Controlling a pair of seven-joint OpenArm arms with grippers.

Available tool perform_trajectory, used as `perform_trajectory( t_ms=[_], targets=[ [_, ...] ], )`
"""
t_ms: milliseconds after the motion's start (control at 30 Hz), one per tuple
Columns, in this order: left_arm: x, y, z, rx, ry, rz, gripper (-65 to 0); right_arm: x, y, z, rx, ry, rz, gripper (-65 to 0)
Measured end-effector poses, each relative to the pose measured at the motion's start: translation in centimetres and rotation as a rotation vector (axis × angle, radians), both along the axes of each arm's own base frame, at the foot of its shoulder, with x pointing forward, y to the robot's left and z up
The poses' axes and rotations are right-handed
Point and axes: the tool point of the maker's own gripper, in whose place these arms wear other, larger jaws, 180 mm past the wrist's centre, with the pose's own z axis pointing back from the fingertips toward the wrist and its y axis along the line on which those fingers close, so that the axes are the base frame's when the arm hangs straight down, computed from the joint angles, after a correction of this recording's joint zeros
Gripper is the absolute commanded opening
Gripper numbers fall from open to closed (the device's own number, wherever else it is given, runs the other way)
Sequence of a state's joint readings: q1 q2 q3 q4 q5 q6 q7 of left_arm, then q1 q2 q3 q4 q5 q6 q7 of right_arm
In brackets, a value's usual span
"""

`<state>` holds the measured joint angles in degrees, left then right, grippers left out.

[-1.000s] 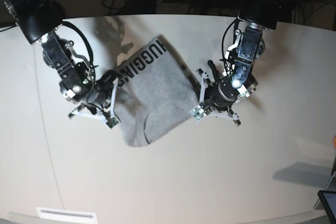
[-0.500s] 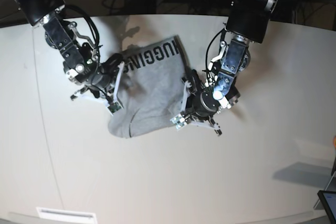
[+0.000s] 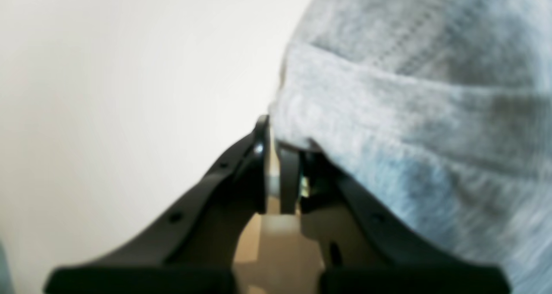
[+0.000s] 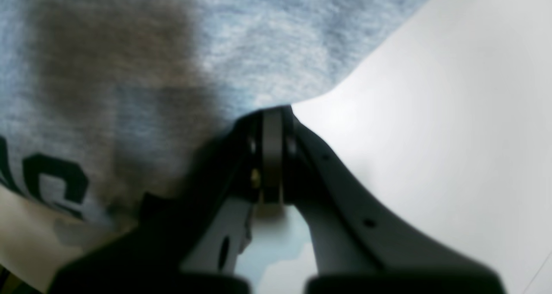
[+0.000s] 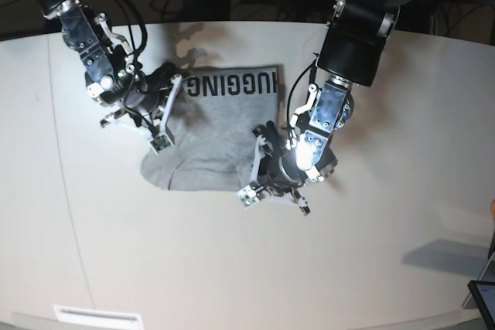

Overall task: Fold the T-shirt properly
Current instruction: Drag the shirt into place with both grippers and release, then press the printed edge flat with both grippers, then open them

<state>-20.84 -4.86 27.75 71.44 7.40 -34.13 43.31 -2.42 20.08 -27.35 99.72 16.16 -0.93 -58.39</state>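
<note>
Movement since a second ago: both arms have swung the T-shirt (image 5: 213,133) across the table (image 5: 371,253). The strip with the black letters, which ran at a slant then, now lies level along the shirt's far edge, and the cloth sits flatter and more spread out. The left arm has come down toward the shirt's near right corner, while the right arm has risen toward the far left corner.

The left gripper (image 3: 280,143) is clenched on a thick folded edge of grey fabric, the jaws nearly together with cloth bunched between the tips. The right gripper (image 4: 271,117) is closed tight, its tips pinching the shirt's edge just where the fabric meets bare tabletop; part of a black letter shows on the cloth beside it.

The shirt lies on the white table between the two arms, lettered strip on top at the far side. No containers are in view.
</note>
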Motion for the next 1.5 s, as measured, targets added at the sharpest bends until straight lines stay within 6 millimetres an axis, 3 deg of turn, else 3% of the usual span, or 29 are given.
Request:
perform_trajectory(
  t_ms=[267,567,633,733,833,900,967,1100,1200,1267,1333,1433,1500],
  targets=[
    [0.0,-2.2,-0.2,-0.059,0.004,-0.011,-61.0,-0.9,0.0,-0.2,0.013,0.004,-0.007,-65.0],
    [-0.1,-1.0,-0.1,-0.056,-0.007,-0.016,-61.0,-0.7,-0.1,-0.1,0.012,0.005,-0.006,-65.0],
    [-0.2,1.1,0.2,-0.017,-0.022,-0.007,-61.0,-0.6,-0.3,0.0,0.009,0.012,0.002,-65.0],
    [0.3,6.4,1.8,0.043,-0.076,0.063,-61.0,-0.3,-1.0,0.1,0.002,0.027,0.011,-65.0],
    [2.5,12.1,6.2,0.077,-0.193,0.179,-61.0,0.5,-3.7,0.3,-0.034,0.037,-0.055,-65.0],
    [3.0,14.4,8.5,0.097,-0.258,0.220,-61.0,1.1,-5.6,0.6,-0.059,0.035,-0.100,-65.0],
    [1.6,15.4,8.8,0.154,-0.252,0.200,-61.0,1.5,-7.2,0.8,-0.084,0.041,-0.147,-65.0],
    [-2.9,15.1,7.4,0.171,-0.211,0.130,-61.0,2.6,-9.7,1.7,-0.094,0.021,-0.229,-65.0],
    [-4.8,17.1,8.6,0.171,-0.249,0.192,-61.0,3.6,-10.7,2.6,-0.099,-0.016,-0.259,-65.0],
    [-6.7,19.1,9.0,0.196,-0.252,0.240,-61.0,3.5,-9.6,3.3,-0.079,-0.031,-0.240,-65.0],
    [-8.8,19.8,8.5,0.214,-0.227,0.254,-61.0,3.6,-7.5,5.2,-0.027,-0.079,-0.199,-65.0],
    [-10.8,18.4,8.8,0.194,-0.215,0.204,-61.0,4.0,-4.7,8.0,0.039,-0.135,-0.172,-65.0],
    [-11.0,17.8,9.3,0.159,-0.240,0.210,-61.1,4.1,-4.0,8.4,0.056,-0.147,-0.168,-65.0]
  ],
)
